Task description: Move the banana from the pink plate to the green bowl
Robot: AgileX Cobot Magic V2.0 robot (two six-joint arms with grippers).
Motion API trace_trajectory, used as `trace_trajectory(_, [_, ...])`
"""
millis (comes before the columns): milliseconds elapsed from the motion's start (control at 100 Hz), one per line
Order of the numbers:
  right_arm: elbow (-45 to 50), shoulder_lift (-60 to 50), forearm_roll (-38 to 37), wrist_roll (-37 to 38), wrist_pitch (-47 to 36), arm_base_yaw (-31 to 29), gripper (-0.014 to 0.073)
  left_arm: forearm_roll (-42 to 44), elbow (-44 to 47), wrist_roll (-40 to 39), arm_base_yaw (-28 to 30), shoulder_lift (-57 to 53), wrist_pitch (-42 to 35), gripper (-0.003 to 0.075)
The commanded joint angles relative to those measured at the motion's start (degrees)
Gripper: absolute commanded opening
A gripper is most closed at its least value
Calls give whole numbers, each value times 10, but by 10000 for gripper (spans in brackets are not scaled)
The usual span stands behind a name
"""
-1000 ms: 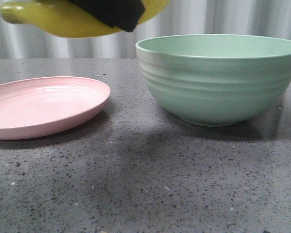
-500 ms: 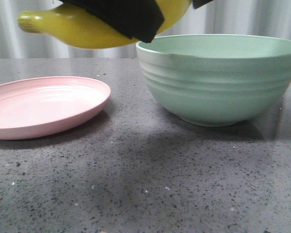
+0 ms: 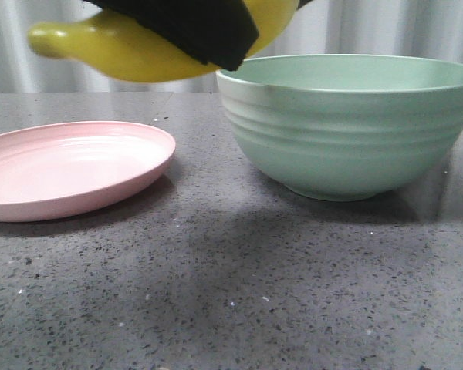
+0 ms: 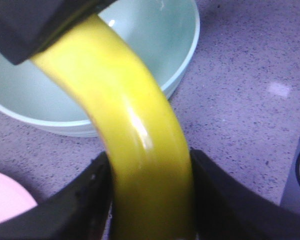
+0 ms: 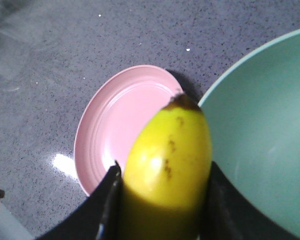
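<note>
While both grippers clamp it, the banana [image 3: 131, 48] hangs in the air at the upper left of the front view, above the gap between the pink plate [image 3: 69, 166] and the green bowl [image 3: 347, 127]. The left gripper [image 4: 150, 200] squeezes one stretch between its fingers, the right gripper [image 5: 162, 200] another. The plate lies bare at left, the bowl stands at right on the speckled grey table [image 3: 239, 293].
</note>
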Motion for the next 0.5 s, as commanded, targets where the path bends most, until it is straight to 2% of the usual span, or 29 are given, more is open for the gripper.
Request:
trace_trajectory(0, [-17, -10, -15, -34, -2, 1, -64, -5, -21, 9, -4, -14, -65, 407])
trace_trajectory(90, [-18, -11, -15, -42, -2, 1, -64, 9, -21, 9, -4, -18, -71, 503])
trace_trajectory(310, [-58, -29, -60, -52, -10, -4, -64, 18, -22, 8, -4, -68, -83, 479])
trace_trajectory(490, [-97, -35, -161, -52, -43, -25, -64, 18, -22, 6, -4, -119, -98, 479])
